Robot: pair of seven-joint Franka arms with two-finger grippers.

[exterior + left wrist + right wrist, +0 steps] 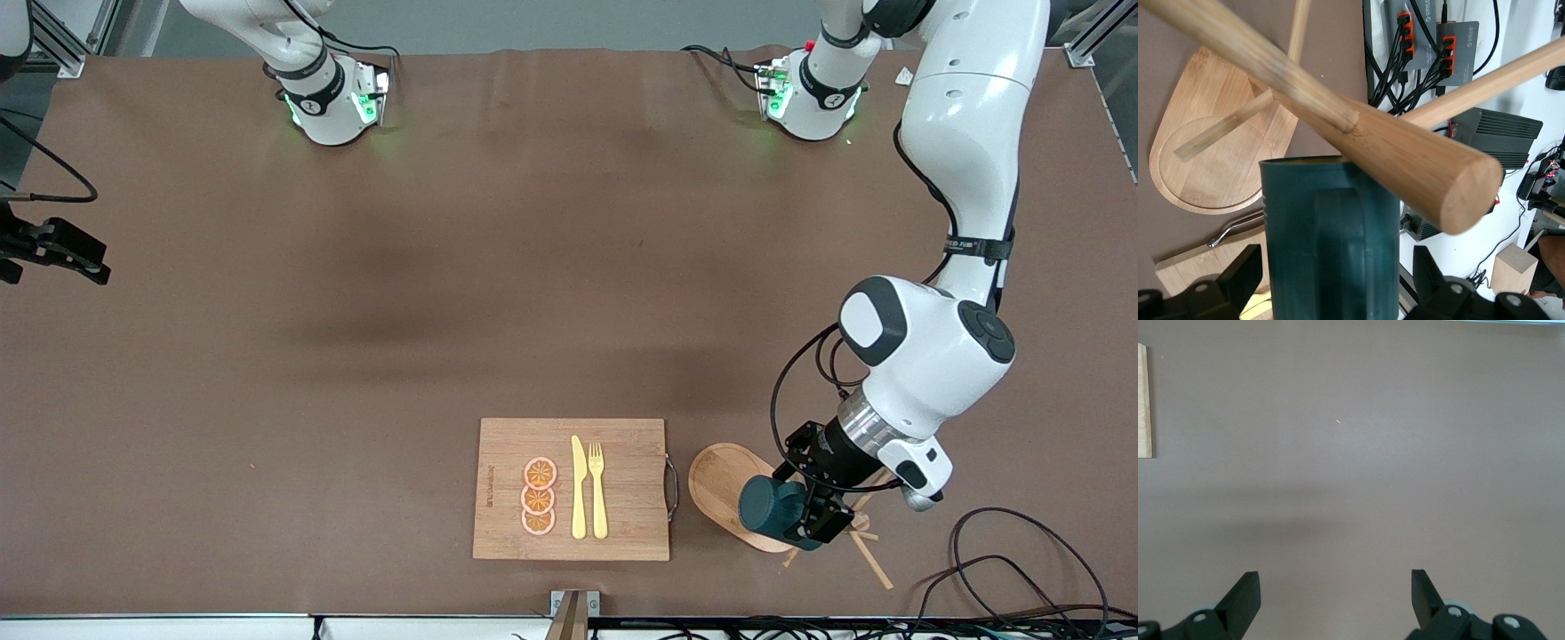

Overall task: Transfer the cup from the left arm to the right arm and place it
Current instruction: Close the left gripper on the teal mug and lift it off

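Left hand [805,516]: open around the teal mug [766,508], up over the wooden peg stand [725,489].
Right hand [1335,603]: waiting, fingers spread above bare brown counter [1371,453].

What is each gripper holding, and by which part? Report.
Left gripper is still open around the cup at its ribbed sides, handle between the fingers. Right gripper holds nothing.

Left tool [1331,287] open around teal cup [1328,233]; wooden peg [1338,113] touches cup rim.
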